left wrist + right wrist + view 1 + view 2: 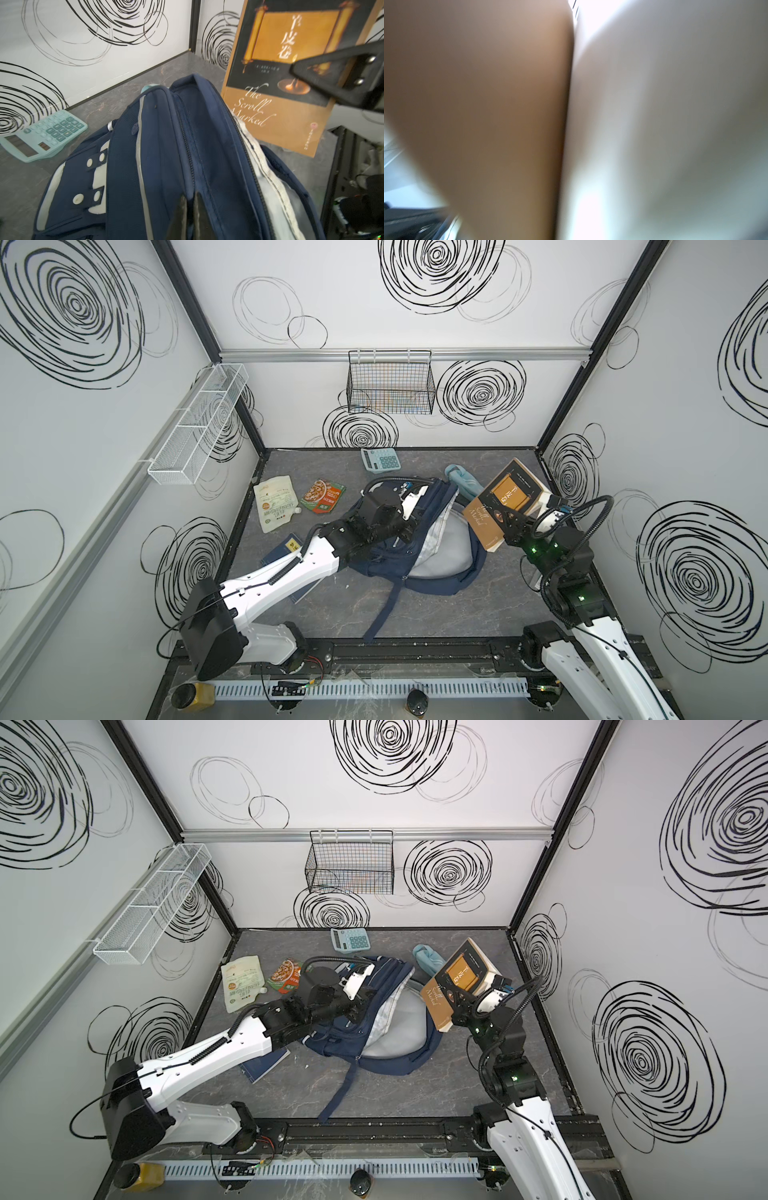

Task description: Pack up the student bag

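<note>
The navy student bag [388, 558] [340, 1042] lies mid-table with its main compartment gaping, and the grey lining [442, 549] shows. My left gripper [409, 531] [191, 200] is shut on a fold of the bag's fabric beside a zip [187, 149], at the upper edge of the opening. A brown and black book [509, 493] [461, 975] [286, 62] hangs tilted above the bag's right side, and my right gripper [507, 522] [457, 997] is shut on its lower part. In the right wrist view the book [477, 104] is a blur that fills the picture and hides the jaws.
A light blue calculator [380, 459] [43, 135] lies by the back wall, and a light blue folded umbrella [461, 481] lies behind the bag. At the left are a white pouch [274, 506], an orange packet [322, 495] and a dark notebook [282, 549] partly under my left arm. A black wire basket [390, 383] hangs on the back wall.
</note>
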Robot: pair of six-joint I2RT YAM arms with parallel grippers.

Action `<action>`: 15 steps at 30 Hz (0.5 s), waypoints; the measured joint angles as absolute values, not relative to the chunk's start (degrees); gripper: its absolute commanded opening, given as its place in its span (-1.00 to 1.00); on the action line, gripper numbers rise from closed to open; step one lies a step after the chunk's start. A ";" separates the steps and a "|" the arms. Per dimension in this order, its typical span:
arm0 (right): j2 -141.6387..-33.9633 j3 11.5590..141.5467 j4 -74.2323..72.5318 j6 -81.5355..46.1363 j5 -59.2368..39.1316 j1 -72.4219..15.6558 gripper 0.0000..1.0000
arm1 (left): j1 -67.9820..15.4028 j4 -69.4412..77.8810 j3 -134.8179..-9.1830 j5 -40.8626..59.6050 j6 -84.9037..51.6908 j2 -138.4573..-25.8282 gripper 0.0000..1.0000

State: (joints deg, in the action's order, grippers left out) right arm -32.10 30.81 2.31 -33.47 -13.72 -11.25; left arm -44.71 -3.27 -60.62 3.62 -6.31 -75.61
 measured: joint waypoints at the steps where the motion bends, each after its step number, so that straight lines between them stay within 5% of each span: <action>1: -32.40 30.63 1.52 -33.98 -14.96 -11.29 -1.00 | -44.16 -1.85 -59.72 4.54 -6.81 -75.35 -1.00; 15: -34.61 20.29 -6.83 -54.37 -18.41 -23.07 -1.00 | -43.44 15.40 -46.35 10.11 -11.81 -70.26 -1.00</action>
